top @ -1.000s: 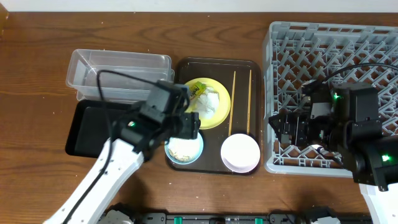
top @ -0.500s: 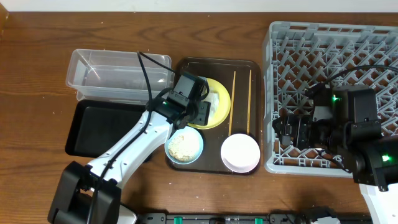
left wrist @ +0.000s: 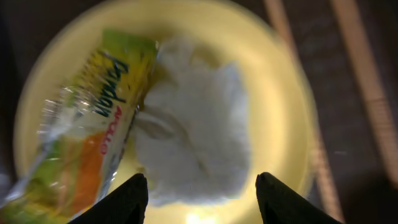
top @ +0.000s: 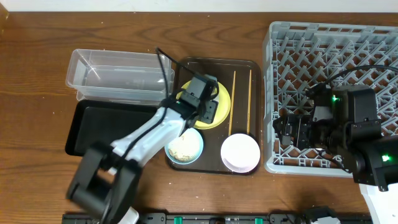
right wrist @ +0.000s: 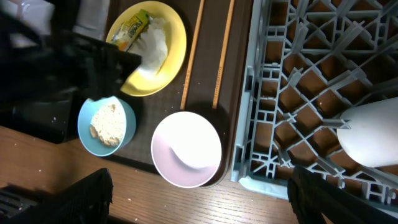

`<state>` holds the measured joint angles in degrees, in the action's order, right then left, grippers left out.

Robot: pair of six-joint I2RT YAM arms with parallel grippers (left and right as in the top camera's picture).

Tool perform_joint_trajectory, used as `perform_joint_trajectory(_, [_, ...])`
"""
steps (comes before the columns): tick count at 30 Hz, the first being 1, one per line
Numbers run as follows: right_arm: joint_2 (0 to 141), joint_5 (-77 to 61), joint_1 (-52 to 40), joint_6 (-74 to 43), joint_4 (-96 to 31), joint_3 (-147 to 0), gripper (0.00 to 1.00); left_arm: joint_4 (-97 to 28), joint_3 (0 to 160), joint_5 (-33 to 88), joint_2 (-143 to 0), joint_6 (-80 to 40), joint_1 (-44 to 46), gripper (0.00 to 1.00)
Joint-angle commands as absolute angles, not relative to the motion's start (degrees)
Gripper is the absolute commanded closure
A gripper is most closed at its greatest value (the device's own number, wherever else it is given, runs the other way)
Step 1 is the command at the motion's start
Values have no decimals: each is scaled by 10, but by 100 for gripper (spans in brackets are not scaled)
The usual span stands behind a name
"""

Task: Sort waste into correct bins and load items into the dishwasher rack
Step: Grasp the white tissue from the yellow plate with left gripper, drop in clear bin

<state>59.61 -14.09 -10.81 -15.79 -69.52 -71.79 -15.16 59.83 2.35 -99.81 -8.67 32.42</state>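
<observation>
The round yellow plate [top: 222, 101] lies on the dark brown tray [top: 249, 65]. It holds the green-yellow snack wrapper [left wrist: 102, 124] and crumpled white paper [left wrist: 199, 137]. My left gripper [left wrist: 202, 196] is open and hovers low over the plate, its fingers either side of the paper's near edge; it also shows in the overhead view [top: 202, 104]. The light blue bowl [top: 185, 148] holds pale crumbs. The pink-white bowl [top: 240, 152] and two chopsticks [top: 234, 99] lie on the tray. My right gripper [right wrist: 199, 205] is open and empty, above the grey rack's [top: 329, 56] left edge.
The clear tub [top: 118, 74] stands at the back left, with the shallow black tray [top: 93, 127] in front of it. The right wrist view shows the plate [right wrist: 163, 68], blue bowl [right wrist: 107, 124], pink bowl [right wrist: 186, 149] and a white rounded object [right wrist: 373, 134] in the rack.
My left arm has swung right and away from the blue bowl, so its open gripper now sits over the yellow plate. The right arm has not moved.
</observation>
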Motion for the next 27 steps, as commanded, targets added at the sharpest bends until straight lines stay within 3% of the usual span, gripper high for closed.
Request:
perform_joint_trajectory(1, [597,-137,-113,-163,-697,-718,11,-140,604,9,-1040,-72,322,42])
perform_joint_trajectory(3, [597,-137,-113,-163,-697,-718,11,-135,604,22,-1048,-77,323,55])
perform_joint_trajectory(6, [597,-137,-113,-163,-697,-718,11,-135,609,47,-1040,-79,322,89])
perform_joint_trajectory(7, [597,-137,-113,-163,-697,-718,11,-138,613,54,-1031,-84,322,94])
perform_joint_trajectory(14, [597,-137,-113,-163,-699,-718,11,-193,648,52,-906,-110,293,94])
perform_joint_trajectory(21, [597,-137,-113,-163,-700,-718,10,-216,648,-50,-847,-110,175,94])
perform_joint_trajectory(23, [597,-137,-113,-163,-698,-718,11,-202,648,-51,-860,-110,142,88])
perform_joint_trajectory(25, [597,-137,-113,-163,-696,-718,10,-190,648,-25,-879,-105,121,51])
perform_joint_trajectory(27, [597,-137,-113,-163,-696,-718,10,-191,649,8,-894,-78,118,36])
